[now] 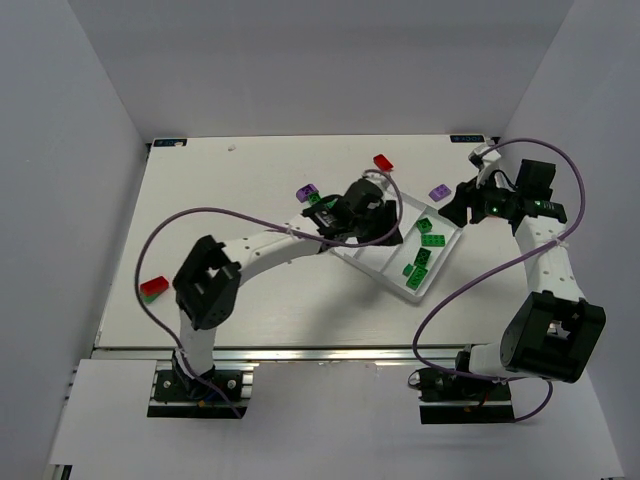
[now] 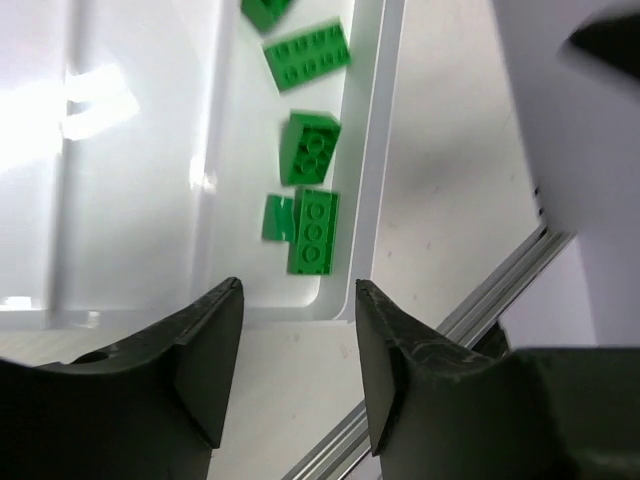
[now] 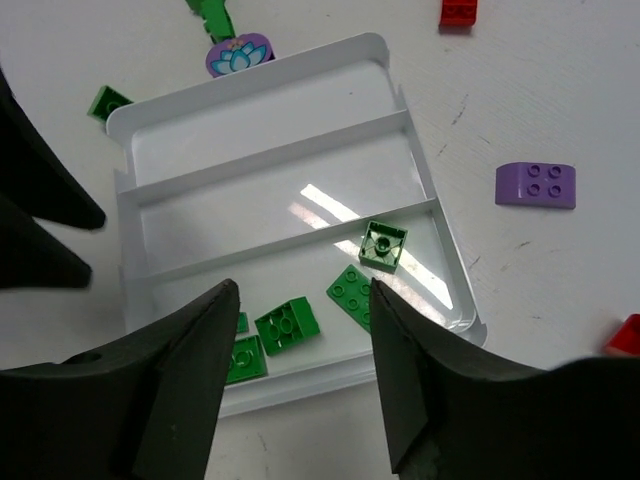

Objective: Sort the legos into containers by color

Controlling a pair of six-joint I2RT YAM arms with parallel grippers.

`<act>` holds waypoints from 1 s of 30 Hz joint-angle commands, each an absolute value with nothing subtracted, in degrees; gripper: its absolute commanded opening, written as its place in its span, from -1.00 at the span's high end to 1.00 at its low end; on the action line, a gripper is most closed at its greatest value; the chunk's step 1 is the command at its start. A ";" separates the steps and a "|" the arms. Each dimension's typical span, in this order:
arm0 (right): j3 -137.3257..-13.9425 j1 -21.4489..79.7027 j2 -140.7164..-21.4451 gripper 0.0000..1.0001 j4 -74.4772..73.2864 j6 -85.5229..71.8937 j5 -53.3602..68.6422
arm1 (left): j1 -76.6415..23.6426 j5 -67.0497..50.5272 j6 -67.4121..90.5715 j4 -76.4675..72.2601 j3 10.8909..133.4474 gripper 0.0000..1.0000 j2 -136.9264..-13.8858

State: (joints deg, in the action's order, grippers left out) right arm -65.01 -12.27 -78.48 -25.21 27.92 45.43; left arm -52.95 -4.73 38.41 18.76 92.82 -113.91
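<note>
The white tray point(image 1: 372, 262) lies slanted at mid-table with three long containers. Several green legos point(image 1: 423, 260) lie in its right-hand container point(image 3: 300, 262); the other two containers show bare floor. My left gripper point(image 1: 378, 232) hovers over the tray, open, nothing between its fingers point(image 2: 205, 340); below it I see green legos point(image 2: 313, 230) near the tray's end wall point(image 2: 362, 200). My right gripper point(image 1: 455, 210) hangs open and empty beside the tray's right edge, its fingers point(image 3: 410, 360) framing green legos point(image 3: 287, 325). Loose on the table: purple legos point(image 1: 438, 192) point(image 1: 306, 192), a red lego point(image 1: 383, 161).
A red-and-green brick point(image 1: 153, 287) sits far left near the left arm's elbow. In the right wrist view a purple flower piece point(image 3: 240, 53), a green brick point(image 3: 108, 100) and red bricks point(image 3: 458, 12) point(image 3: 625, 335) lie around the tray. White walls enclose the table.
</note>
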 commanded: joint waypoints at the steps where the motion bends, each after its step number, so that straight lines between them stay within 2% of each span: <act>1: -66.80 -12.04 -77.08 -0.26 -30.66 35.22 49.39 | -50.54 2.37 40.25 14.68 86.87 -0.15 -103.37; 11: -64.07 -6.16 -76.29 -0.37 -35.33 42.36 47.82 | -41.06 6.85 47.88 11.52 68.32 -0.05 -85.79; 15: -63.37 -3.17 -76.20 -0.39 -34.81 41.93 43.70 | -37.97 10.28 50.88 14.32 64.60 -0.15 -80.43; 22: -60.21 1.91 -74.97 -0.42 -32.09 39.65 40.17 | -32.71 12.92 56.76 27.93 66.00 -0.26 -82.26; 30: -58.10 2.72 -74.88 -0.46 -30.06 38.06 39.73 | -29.36 6.87 57.92 30.05 69.68 -0.26 -90.16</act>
